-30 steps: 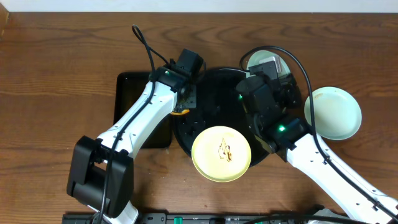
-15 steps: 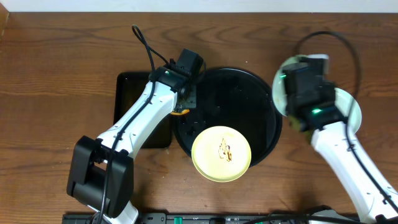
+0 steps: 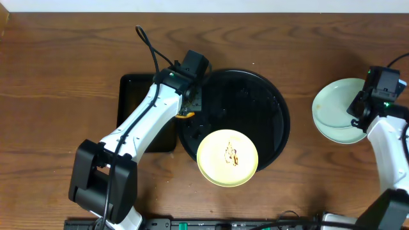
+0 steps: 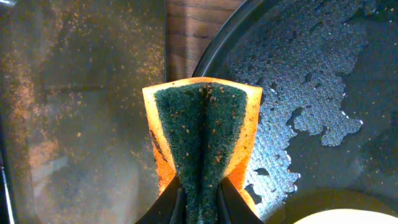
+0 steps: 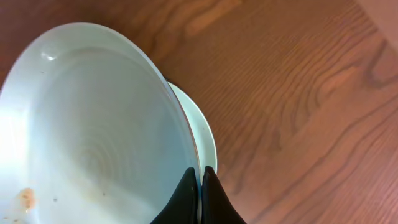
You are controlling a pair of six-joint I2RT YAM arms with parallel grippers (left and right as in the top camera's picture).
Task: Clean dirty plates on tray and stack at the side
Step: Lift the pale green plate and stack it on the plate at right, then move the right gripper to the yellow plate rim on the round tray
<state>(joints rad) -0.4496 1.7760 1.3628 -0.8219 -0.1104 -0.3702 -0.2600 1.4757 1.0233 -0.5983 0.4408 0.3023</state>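
Your left gripper [image 4: 199,208] is clamped tight on a folded sponge [image 4: 200,134], orange foam wrapping a dark green scouring face, over the left rim of the round black tray [image 3: 268,96]; the tray's glossy floor carries a beaded wet film; a rectangular black tray [image 3: 131,102] lies just beside it on the left; the pale yellow plate [image 3: 227,158], brown-smeared at centre, overhangs the round tray's near rim. Your right gripper [image 5: 200,190] pinches the rim of a tilted mint plate [image 5: 93,124] above a second mint plate [image 5: 205,134] lying flat on the wooden table [image 5: 298,93], well right of the tray; bare wood grain lies between.
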